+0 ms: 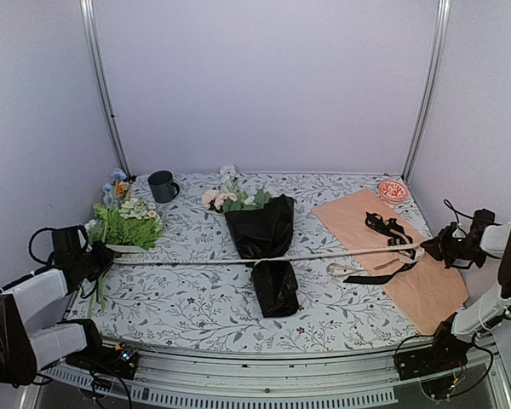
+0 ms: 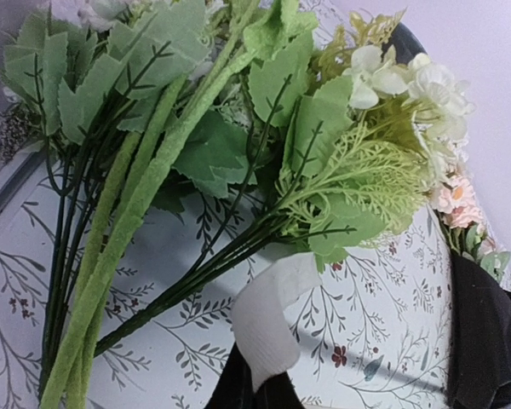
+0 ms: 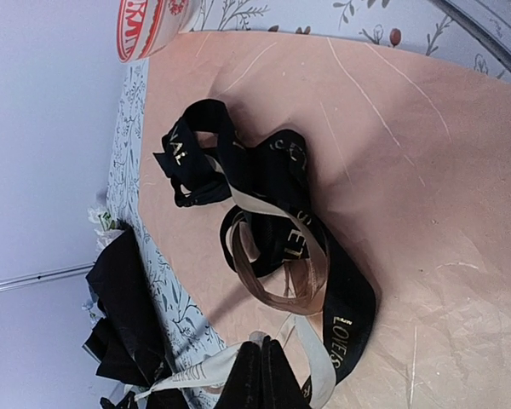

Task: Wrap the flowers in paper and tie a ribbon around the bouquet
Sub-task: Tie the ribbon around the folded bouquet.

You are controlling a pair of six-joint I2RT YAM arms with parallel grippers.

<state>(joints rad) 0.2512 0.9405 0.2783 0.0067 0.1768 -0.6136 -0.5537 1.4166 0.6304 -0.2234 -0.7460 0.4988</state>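
Observation:
The bouquet lies in the middle of the table, pink and white flowers (image 1: 228, 198) sticking out of the far end of a black paper (image 1: 268, 234) cone. A cream ribbon (image 1: 196, 261) is stretched taut across the cone from left to right. My left gripper (image 1: 100, 262) is shut on the ribbon's left end, a white strip (image 2: 272, 319) rising from the closed jaws. On the right, above the peach sheet, my right gripper (image 1: 433, 247) is shut on the ribbon (image 3: 192, 375). Its loose loops lie tangled beyond the jaws.
A leftover green bunch (image 1: 128, 223) lies at the left, right by my left gripper, filling its wrist view (image 2: 196, 128). A dark mug (image 1: 163, 186) stands at the back left. A peach sheet (image 1: 409, 256) carries a black ribbon (image 3: 272, 179); a red bowl (image 1: 393, 190) sits behind it.

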